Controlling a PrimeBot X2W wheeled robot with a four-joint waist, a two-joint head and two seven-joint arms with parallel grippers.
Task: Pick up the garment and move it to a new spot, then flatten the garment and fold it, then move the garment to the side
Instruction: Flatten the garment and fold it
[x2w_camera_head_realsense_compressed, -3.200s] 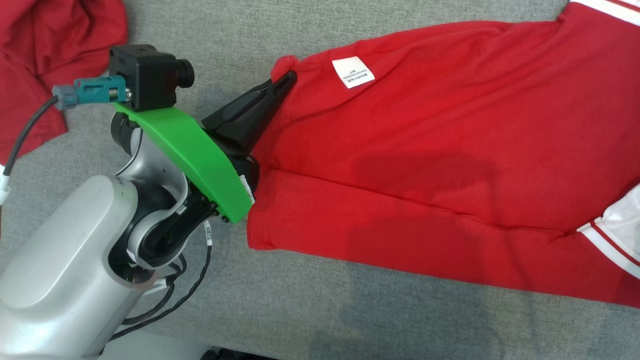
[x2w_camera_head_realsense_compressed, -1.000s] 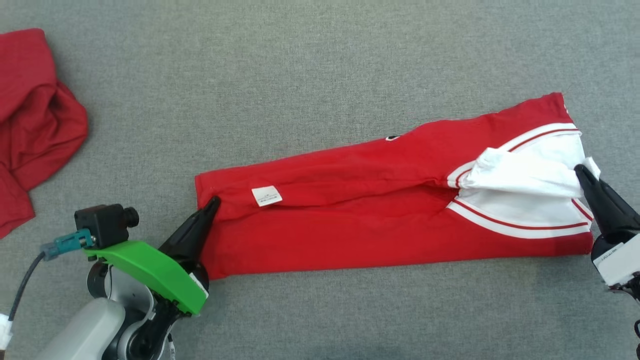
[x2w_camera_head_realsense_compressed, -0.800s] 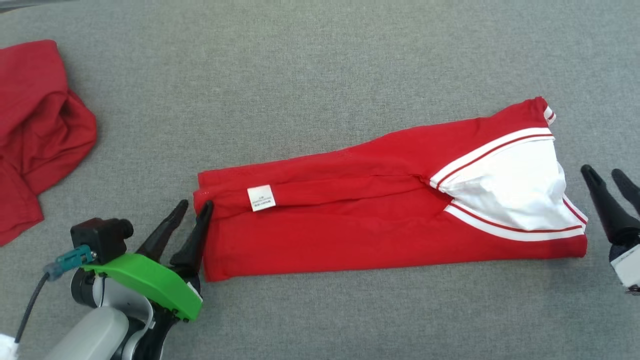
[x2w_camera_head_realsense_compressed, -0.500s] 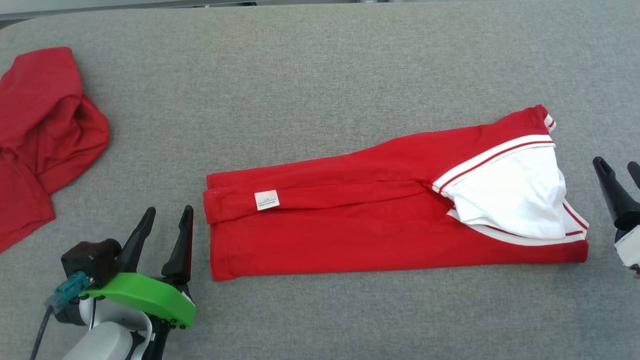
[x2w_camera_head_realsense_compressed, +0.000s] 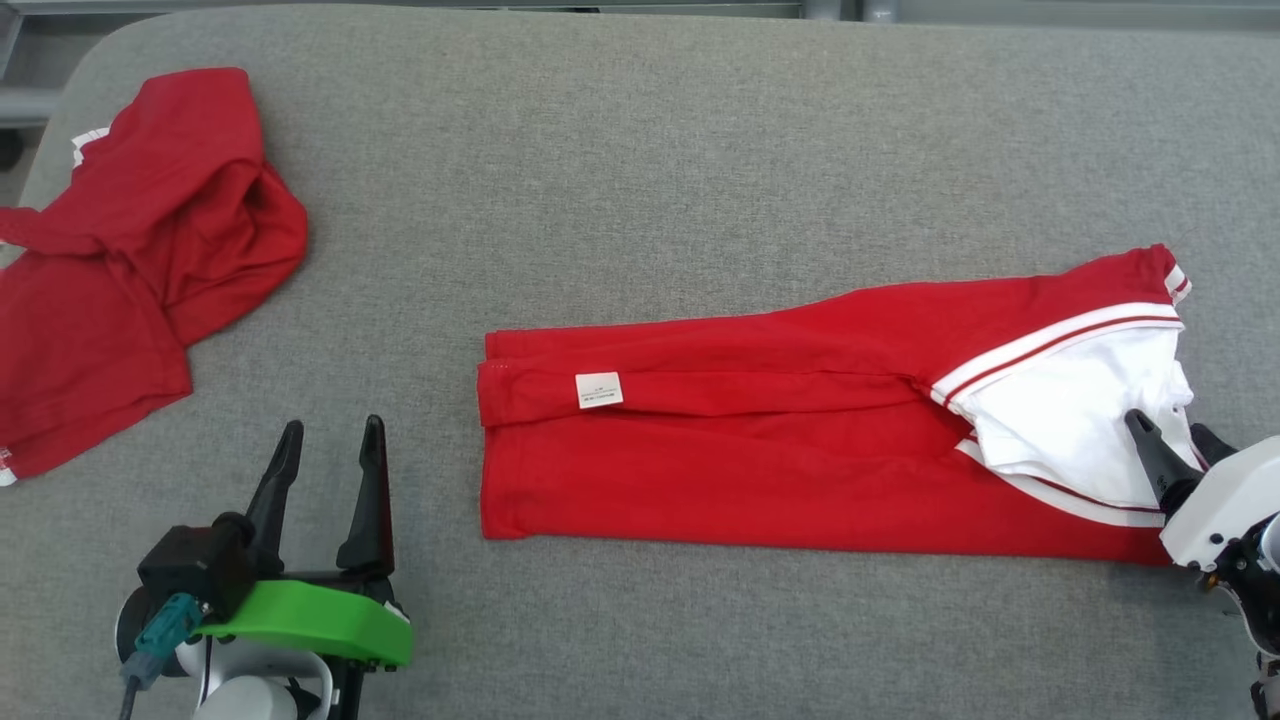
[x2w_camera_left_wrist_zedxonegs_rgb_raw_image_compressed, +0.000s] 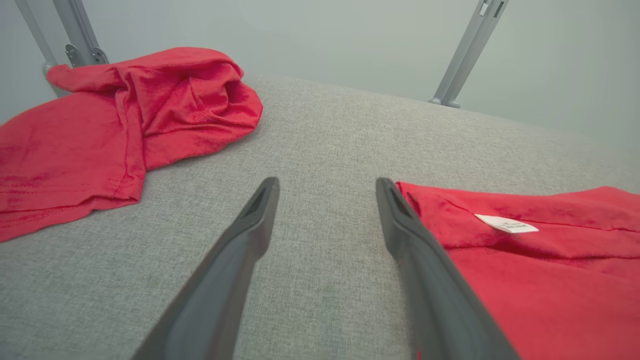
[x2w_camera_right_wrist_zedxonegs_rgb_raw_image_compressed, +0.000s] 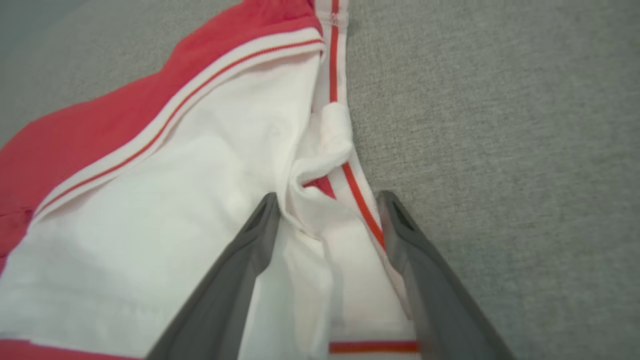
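Garment (x2w_camera_head_realsense_compressed: 760, 470) lies as a long folded strip, centre-right on grey fabric tabletop (x2w_camera_head_realsense_compressed: 640, 180). Left gripper (x2w_camera_head_realsense_compressed: 332, 423) spread, over bare surface beside it. Right gripper (x2w_camera_head_realsense_compressed: 1166, 424) spread, straddling the bunched white panel (x2w_camera_right_wrist_zedxonegs_rgb_raw_image_compressed: 165, 200). Crumpled red cloth (x2w_camera_head_realsense_compressed: 150, 250) far left. Metal frame posts (x2w_camera_left_wrist_zedxonegs_rgb_raw_image_compressed: 467, 50) behind.

Too small to read: print on the small white rectangular label (x2w_camera_head_realsense_compressed: 599, 390) of the long folded red-and-white fabric garment (x2w_camera_head_realsense_compressed: 760, 440). Hidden behind the white housing (x2w_camera_head_realsense_compressed: 1215, 500) of the right gripper (x2w_camera_head_realsense_compressed: 1165, 423): that garment's near right corner. Cut by the head view's left edge: crumpled red cloth heap (x2w_camera_head_realsense_compressed: 140, 260). Blurred in the right wrist view: bunched white fold (x2w_camera_right_wrist_zedxonegs_rgb_raw_image_compressed: 320, 165); contact with the dark fingers (x2w_camera_right_wrist_zedxonegs_rgb_raw_image_compressed: 240, 270) unclear.
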